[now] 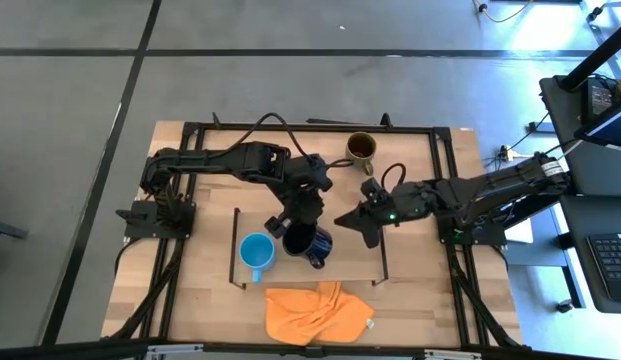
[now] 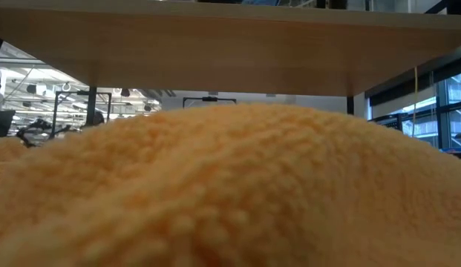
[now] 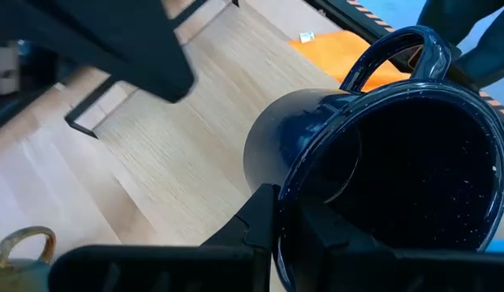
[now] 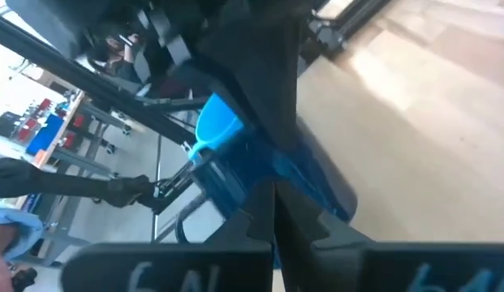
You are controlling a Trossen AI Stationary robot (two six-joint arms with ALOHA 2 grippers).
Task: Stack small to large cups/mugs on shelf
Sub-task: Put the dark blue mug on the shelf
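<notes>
Landmark: shelf [image 1: 205, 245], a light-wood board on thin black end frames, raised well above the wooden table [image 1: 430, 290].

1. Light-blue mug [image 1: 256, 253]. Upright on the shelf's left part, just inside the left end frame, handle turned toward the table's near edge. In the right wrist view it shows as a bright blue shape [image 4: 215, 122] past the dark arm parts.

2. Left gripper [image 1: 293, 222]. Over the shelf's middle, just right of the light-blue mug. Its fingers [image 3: 264, 219] are clenched on the rim of the black mug, one on each side of the wall.

3. Black mug [image 1: 312, 245]. Over the shelf's middle, close beside the light-blue mug, tilted in the grip. The left wrist view shows its dark speckled inside [image 3: 414, 178] and its handle turned away from the gripper. Whether its base touches the board cannot be told.

4. Orange cloth [image 1: 318, 310]. Crumpled on the table in front of the shelf, just off its near edge. It fills most of the low view [image 2: 230, 193].

5. Olive-brown mug [image 1: 361, 148]. Upright on the table behind the shelf, well apart from it, near the table's far edge.

6. Right gripper [image 1: 352, 218]. At the shelf's right end, near the right end frame, just right of the black mug. Fingers pressed together, grasping nothing.
</notes>
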